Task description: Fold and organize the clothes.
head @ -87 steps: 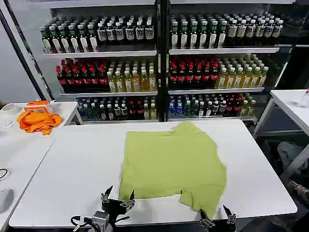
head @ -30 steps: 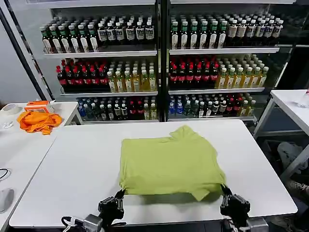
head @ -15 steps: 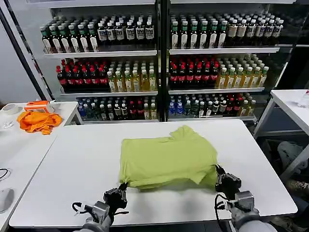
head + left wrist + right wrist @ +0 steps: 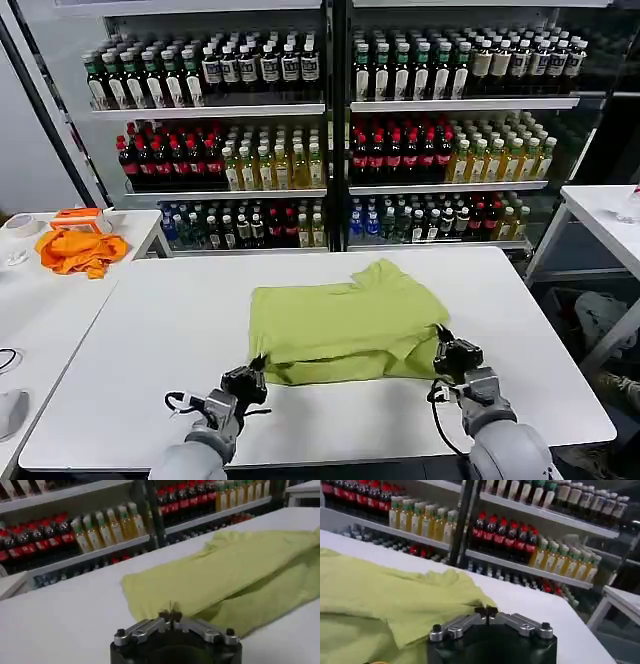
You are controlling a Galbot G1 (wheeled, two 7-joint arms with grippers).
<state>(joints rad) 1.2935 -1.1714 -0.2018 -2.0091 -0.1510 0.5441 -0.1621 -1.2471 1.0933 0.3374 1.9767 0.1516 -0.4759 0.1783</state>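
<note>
The clothes are one lime yellow-green T-shirt (image 4: 340, 318) lying in the middle of the white table (image 4: 150, 330), its near part doubled back over the rest. My left gripper (image 4: 257, 367) is shut on the shirt's near left corner, and in the left wrist view a small peak of the T-shirt (image 4: 225, 570) stands pinched at the left gripper (image 4: 170, 615). My right gripper (image 4: 440, 340) is shut on the near right corner. In the right wrist view the T-shirt (image 4: 380, 600) runs up to the shut right gripper (image 4: 485, 611).
An orange cloth (image 4: 80, 250) lies on the side table at the left. Shelves of bottles (image 4: 330, 130) stand behind the table. Another white table (image 4: 600, 215) is at the right. Bare tabletop lies on both sides of the shirt.
Both grippers closed on the shirt's near hem and carried it away from the table's front edge toward the shelves, folding the lower part over. The shirt now looks shorter front to back.
</note>
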